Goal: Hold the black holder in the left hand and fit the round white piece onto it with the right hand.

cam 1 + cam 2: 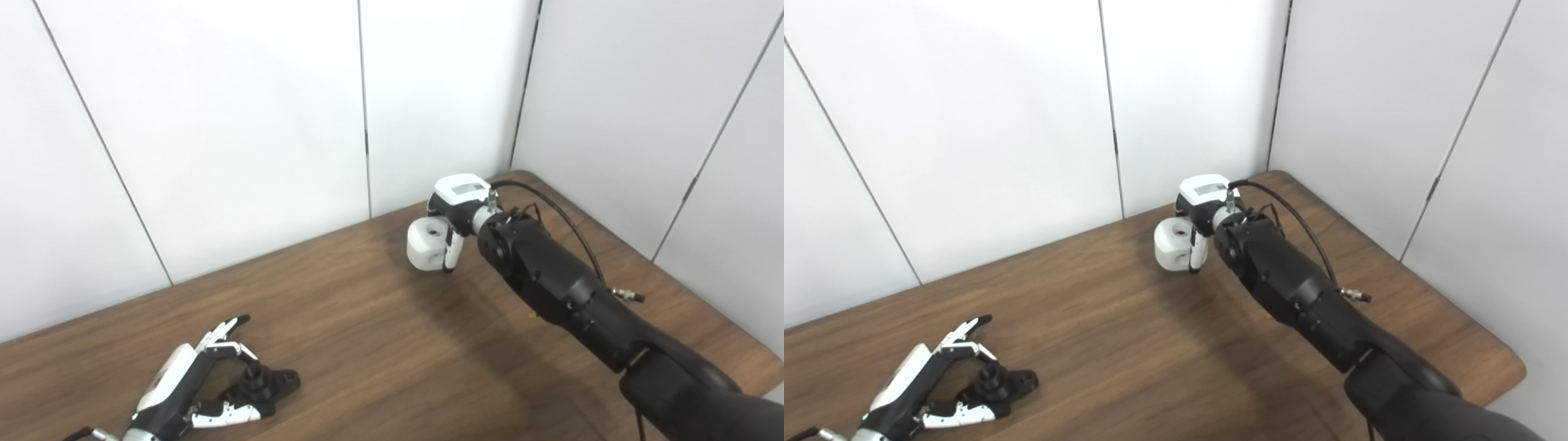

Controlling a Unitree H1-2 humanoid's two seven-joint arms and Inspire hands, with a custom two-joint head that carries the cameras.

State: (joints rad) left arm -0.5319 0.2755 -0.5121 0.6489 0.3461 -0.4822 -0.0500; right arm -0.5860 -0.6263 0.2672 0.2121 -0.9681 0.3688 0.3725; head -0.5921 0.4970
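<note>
The black holder (267, 382) lies flat on the wooden table (380, 349) near the front left, a short round post standing up from it. My left hand (184, 383) is open around it, fingers stretched past its far side and thumb along its near side; I cannot tell whether they touch it. At the far side of the table my right hand (460, 208) is shut on the round white piece (425, 245), a thick disc with a hole in its face. Fingers curl down over the disc's right side. Whether it rests on the table is unclear.
White wall panels (245, 122) close off the table at the back and on the right. The table's rounded right edge (1513, 367) runs close to my right arm (1304, 294), and a black cable (1298, 226) loops above the forearm.
</note>
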